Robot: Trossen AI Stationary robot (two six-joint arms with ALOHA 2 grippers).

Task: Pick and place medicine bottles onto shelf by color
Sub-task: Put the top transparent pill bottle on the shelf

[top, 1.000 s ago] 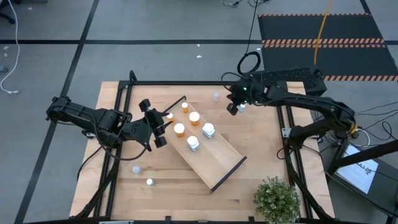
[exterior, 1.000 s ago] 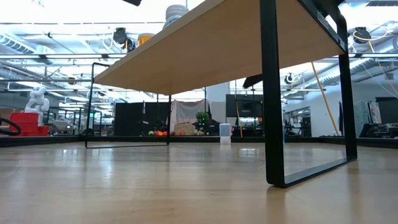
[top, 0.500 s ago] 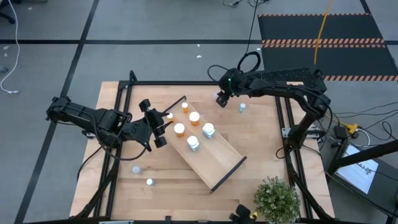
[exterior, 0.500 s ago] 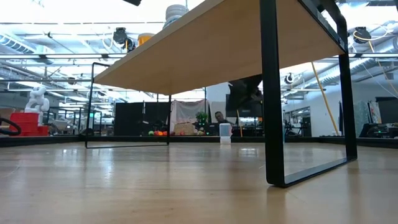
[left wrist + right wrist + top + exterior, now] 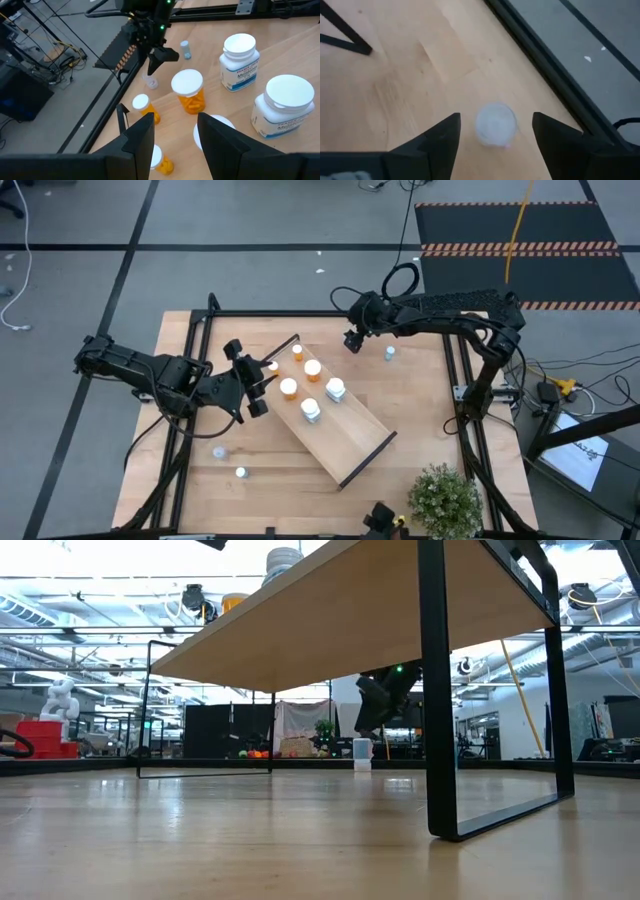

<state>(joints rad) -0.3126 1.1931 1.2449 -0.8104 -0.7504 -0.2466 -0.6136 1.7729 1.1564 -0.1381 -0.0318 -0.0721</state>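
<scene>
Right gripper [image 5: 494,142], fingers spread, hangs over a small clear bottle [image 5: 495,124], lined up to grasp it.

Pale matt wood with fine grain for the table [image 5: 400,395] and shelf [image 5: 345,435]; black metal frame [image 5: 300,313]; translucent orange plastic bottles [image 5: 191,97] under smooth white caps [image 5: 240,44]; glossy paper labels [image 5: 244,75]; matt dark fingers [image 5: 435,140]

Orange bottles [image 5: 288,388], white caps — pale-wood shelf [image 5: 345,438], dark end walls.
</scene>
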